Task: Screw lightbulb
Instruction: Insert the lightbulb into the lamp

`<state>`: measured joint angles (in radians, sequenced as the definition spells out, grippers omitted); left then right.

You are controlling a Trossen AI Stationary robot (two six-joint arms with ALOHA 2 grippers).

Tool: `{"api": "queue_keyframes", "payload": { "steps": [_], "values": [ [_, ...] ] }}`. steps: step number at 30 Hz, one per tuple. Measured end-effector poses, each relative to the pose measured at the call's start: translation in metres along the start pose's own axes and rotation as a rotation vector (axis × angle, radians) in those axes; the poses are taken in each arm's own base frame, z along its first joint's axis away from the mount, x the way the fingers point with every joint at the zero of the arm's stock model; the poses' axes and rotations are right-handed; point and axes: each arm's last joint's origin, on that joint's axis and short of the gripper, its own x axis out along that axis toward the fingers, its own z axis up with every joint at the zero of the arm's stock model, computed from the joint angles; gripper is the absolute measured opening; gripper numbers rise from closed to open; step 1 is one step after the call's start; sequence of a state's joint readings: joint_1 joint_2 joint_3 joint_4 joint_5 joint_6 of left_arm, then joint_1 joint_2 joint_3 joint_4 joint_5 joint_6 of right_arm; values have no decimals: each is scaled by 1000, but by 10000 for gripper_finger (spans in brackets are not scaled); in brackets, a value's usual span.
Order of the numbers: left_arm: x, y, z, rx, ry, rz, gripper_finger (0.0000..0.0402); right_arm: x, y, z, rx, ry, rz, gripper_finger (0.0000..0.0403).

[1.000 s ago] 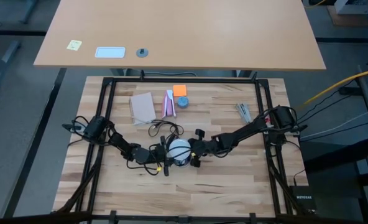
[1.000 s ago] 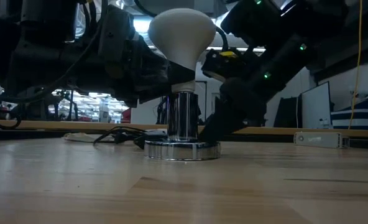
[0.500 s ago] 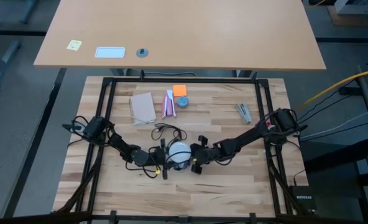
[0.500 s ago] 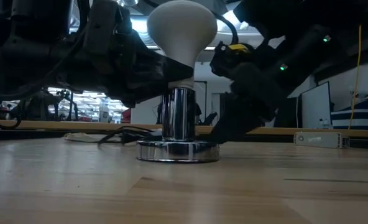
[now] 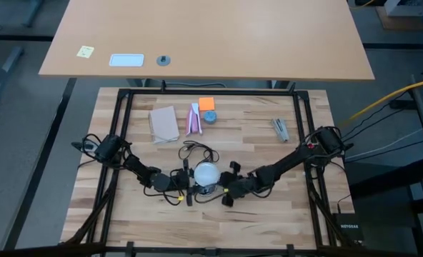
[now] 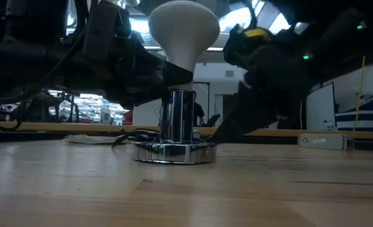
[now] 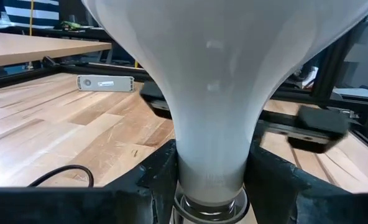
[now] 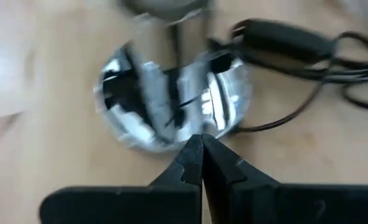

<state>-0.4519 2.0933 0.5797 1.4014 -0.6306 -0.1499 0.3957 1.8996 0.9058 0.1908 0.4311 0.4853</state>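
A butcher-block counter (image 5: 269,207) carries 2 dark arms that meet near its front middle. The left arm (image 5: 136,165) reaches in from the left edge and the right arm (image 5: 286,163) from the right. Between them stands the silvery socket (image 6: 175,151), a round mirror-bright base with an upright chrome stem, its thin dark cord (image 5: 191,150) looping away toward the back of the counter. The lightbulb (image 6: 183,28), frosted white, sits upright on top of the stem, globe up and narrow neck down into the socket's collar. The left gripper (image 7: 210,177) has its jaws clamped on the lightbulb's neck, 1 dark finger on each side, just above the metal collar. The right gripper (image 8: 201,152) moves low above the counter just beside the socket's base, its jaws pressed together with nothing between them, tips pointing at the rim of the base. Farther back lie a tan pad (image 5: 163,123), a pink-and-white packet (image 5: 194,119) and an orange note (image 5: 206,103).
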Motion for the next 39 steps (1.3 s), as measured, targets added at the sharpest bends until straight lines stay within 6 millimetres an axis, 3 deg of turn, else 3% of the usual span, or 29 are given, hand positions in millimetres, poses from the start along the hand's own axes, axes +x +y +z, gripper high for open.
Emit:
{"api": "queue_keyframes", "payload": {
  "steps": [5, 15, 39],
  "values": [
    [0, 0, -1, 1, 7, -4, 154, 6, -16, 7, -37, -29, -103, 4],
    [0, 0, -1, 4, 13, -9, 154, 16, -40, 17, -76, 1, -112, 4],
    [0, 0, -2, 12, 13, 7, 154, 21, -16, -2, -21, 25, -10, 4]
  ]
}}
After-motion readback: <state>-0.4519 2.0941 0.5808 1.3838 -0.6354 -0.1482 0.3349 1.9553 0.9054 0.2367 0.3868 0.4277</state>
